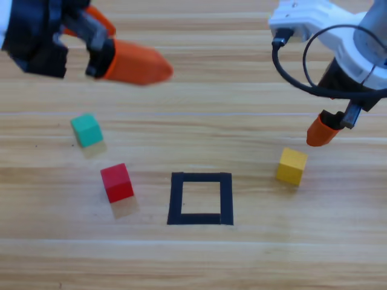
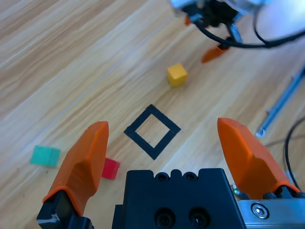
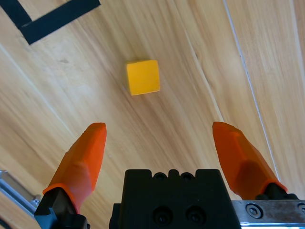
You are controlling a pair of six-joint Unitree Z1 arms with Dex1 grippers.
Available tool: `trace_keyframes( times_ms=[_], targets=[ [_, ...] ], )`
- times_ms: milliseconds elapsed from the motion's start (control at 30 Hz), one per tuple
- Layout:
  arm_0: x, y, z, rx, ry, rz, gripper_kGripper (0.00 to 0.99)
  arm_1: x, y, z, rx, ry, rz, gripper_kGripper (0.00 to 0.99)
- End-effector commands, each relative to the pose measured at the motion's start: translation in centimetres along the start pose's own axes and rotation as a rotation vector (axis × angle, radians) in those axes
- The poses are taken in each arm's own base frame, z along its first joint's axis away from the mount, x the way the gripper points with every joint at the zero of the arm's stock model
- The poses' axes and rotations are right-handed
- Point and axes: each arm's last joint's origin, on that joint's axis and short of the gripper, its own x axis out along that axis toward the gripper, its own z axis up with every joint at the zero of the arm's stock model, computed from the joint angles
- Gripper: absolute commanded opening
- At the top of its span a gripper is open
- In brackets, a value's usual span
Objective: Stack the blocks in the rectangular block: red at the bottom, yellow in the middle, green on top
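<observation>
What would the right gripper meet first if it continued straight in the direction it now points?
Probably the yellow cube: it lies ahead of the open right gripper, roughly between its jaws' lines, with bare table before it.

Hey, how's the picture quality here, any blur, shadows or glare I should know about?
High view: the left gripper is smeared by motion blur, while the red cube, green cube and yellow cube are sharp, each throwing a soft, faint shadow toward the bottom. Left wrist view: pale glare washes the table's top right corner. Right wrist view: evenly lit, yellow cube crisp.
</observation>
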Motion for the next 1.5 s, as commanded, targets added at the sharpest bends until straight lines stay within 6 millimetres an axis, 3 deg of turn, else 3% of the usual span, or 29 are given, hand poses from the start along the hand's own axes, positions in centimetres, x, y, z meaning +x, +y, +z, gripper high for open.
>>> trace_keyframes(
  times_ms=[33, 167, 333, 533, 700, 833, 1067, 1233, 1500],
  targets=[
    [0.9, 0.2, -0.1, -0.221, -0.017, 0.144, 0.971, 3.6, -1.5, -0.1, -0.012, 0.096, 0.026, 0.982],
    [0.7, 0.9, -0.9, -0.412, -0.052, 0.258, 0.959, 5.0, -1.5, 0.2, -0.085, 0.099, 0.087, 0.98],
    [2.0, 1.8, -3.2, -0.584, -0.005, 0.344, 0.959, 6.8, -1.5, 0.5, -0.153, 0.11, 0.144, 0.977],
    [6.7, 2.3, -4.8, -0.684, 0.188, 0.446, 0.959, 8.4, -2.1, 0.6, -0.162, 0.123, 0.175, 0.977],
    [9.8, 3.8, -4.2, -0.7, 0.365, 0.51, 0.931, 10.3, -3.0, 0.7, -0.161, 0.145, 0.189, 0.966],
    [13.5, 5.1, -3.4, -0.695, 0.523, 0.556, 0.923, 11.5, -3.8, 0.9, -0.158, 0.151, 0.199, 0.954],
    [20.7, 8.3, -4.0, -0.752, 0.771, 0.571, 0.916, 13.1, -4.3, 1.6, -0.157, 0.157, 0.204, 0.937],
    [22.1, 9.8, -4.7, -0.839, 0.796, 0.606, 0.95, 13.9, -4.3, 1.8, -0.16, 0.16, 0.221, 0.92],
    [23.3, 11.6, -5.4, -0.948, 0.804, 0.655, 0.948, 15.3, -3.6, 2.1, -0.174, 0.205, 0.26, 0.761]
  ],
)
